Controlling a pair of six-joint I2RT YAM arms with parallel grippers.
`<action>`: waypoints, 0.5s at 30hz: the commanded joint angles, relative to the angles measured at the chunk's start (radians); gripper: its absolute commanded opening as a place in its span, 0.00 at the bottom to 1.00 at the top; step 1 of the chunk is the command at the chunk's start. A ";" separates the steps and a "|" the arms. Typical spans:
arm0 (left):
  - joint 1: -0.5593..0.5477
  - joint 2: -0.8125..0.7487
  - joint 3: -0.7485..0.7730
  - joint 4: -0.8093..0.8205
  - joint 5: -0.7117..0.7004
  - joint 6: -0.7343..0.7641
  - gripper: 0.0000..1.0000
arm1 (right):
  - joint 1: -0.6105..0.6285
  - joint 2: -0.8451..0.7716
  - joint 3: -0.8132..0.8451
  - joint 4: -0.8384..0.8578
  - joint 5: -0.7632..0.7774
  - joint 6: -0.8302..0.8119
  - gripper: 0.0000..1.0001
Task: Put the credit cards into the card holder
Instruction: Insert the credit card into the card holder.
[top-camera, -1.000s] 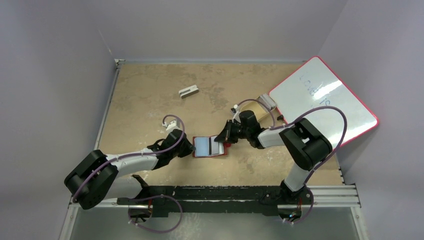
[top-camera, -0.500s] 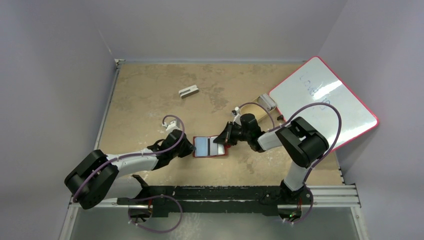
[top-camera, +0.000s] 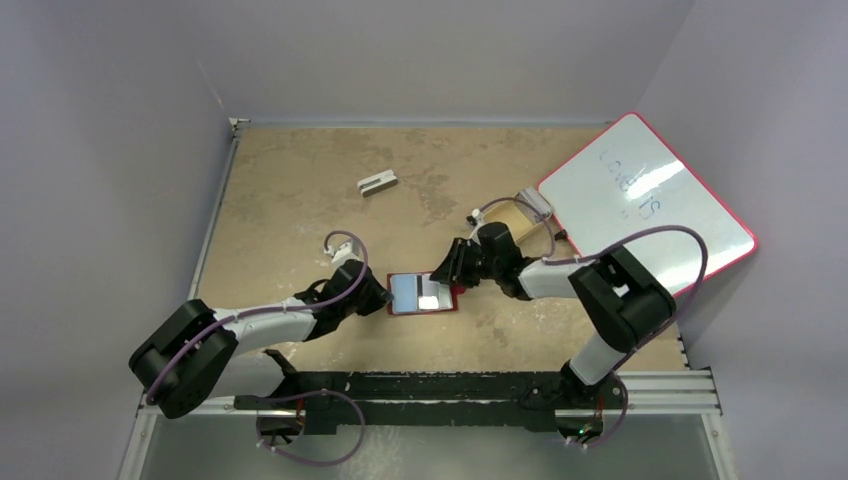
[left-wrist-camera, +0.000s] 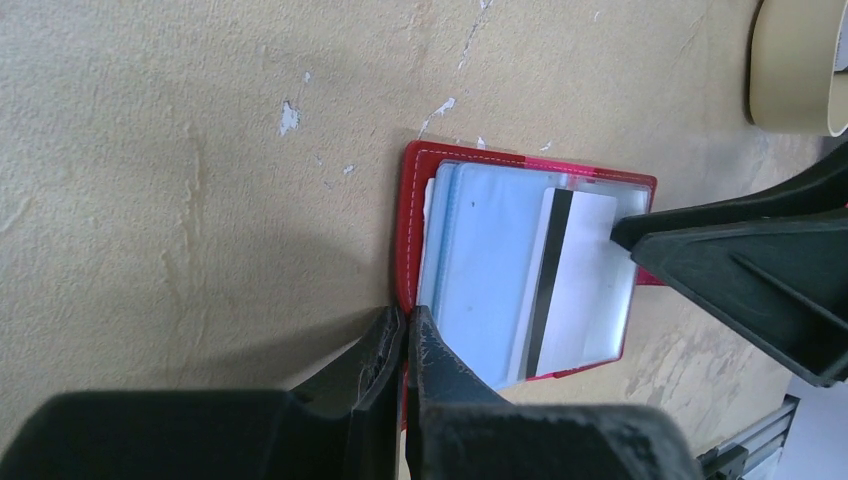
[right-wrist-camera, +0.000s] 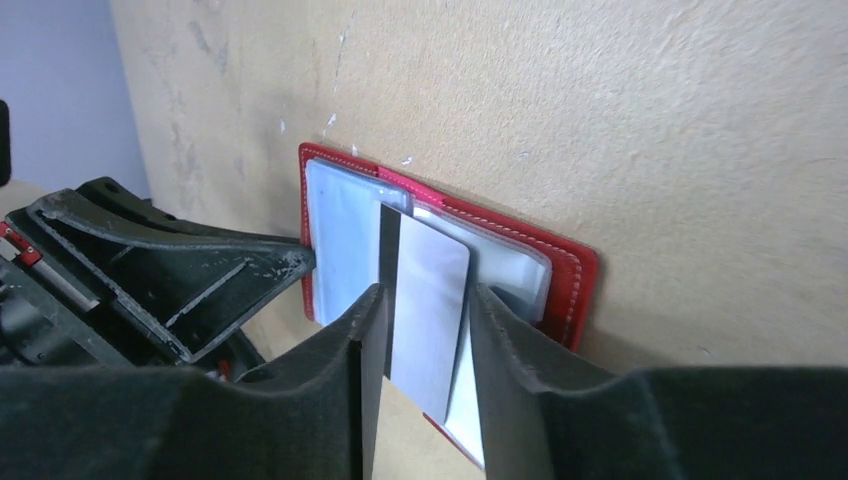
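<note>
Your right pincer (right-wrist-camera: 427, 295), clenched a second ago, is standing released astride the card (right-wrist-camera: 432, 340) in the wallet (right-wrist-camera: 572, 275); your left pincer (left-wrist-camera: 406, 325) is clenching the wallet's edge.

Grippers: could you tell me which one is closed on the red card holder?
The left gripper, pinched shut on the card holder's edge; the right gripper is open, straddling the striped card.

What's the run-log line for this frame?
stage: card insertion | left gripper: shut, tips at card holder edge | right gripper: open, straddling striped card | striped card: lying on open card holder
</note>
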 joint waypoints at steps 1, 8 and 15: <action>-0.002 -0.014 -0.015 0.019 0.010 -0.014 0.00 | 0.002 -0.098 0.058 -0.247 0.161 -0.119 0.42; -0.002 -0.022 -0.022 0.030 0.016 -0.022 0.00 | 0.029 -0.127 0.066 -0.265 0.146 -0.113 0.44; -0.002 -0.011 -0.010 0.038 0.030 -0.018 0.00 | 0.111 -0.064 0.074 -0.201 0.163 -0.044 0.43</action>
